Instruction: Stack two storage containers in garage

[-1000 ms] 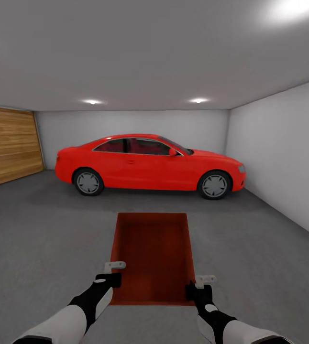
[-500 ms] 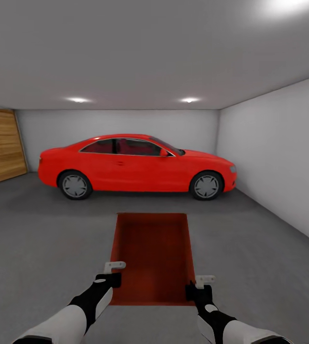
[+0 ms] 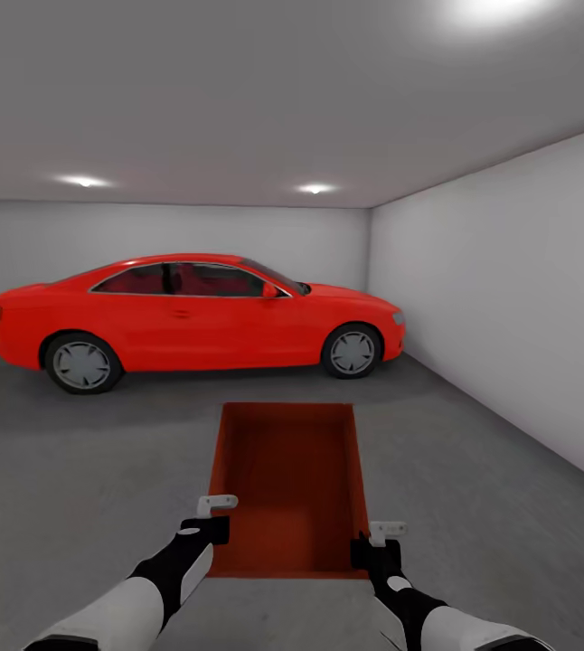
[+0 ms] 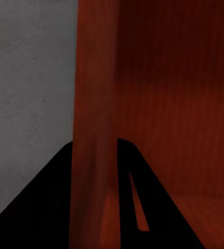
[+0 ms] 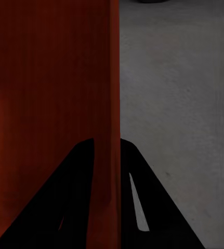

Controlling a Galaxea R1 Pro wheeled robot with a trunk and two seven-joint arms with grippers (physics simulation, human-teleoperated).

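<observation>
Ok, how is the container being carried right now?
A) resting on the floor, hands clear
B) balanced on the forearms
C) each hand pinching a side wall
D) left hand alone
C: the left hand and right hand each clamp a side wall of the storage container.

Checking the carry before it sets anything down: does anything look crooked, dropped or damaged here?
Nothing stands out. The storage container sits level and square between both arms, the left claw pinching one side wall and the right claw the other. It looks empty and unbroken. The red car is parked ahead on the grey floor.
</observation>
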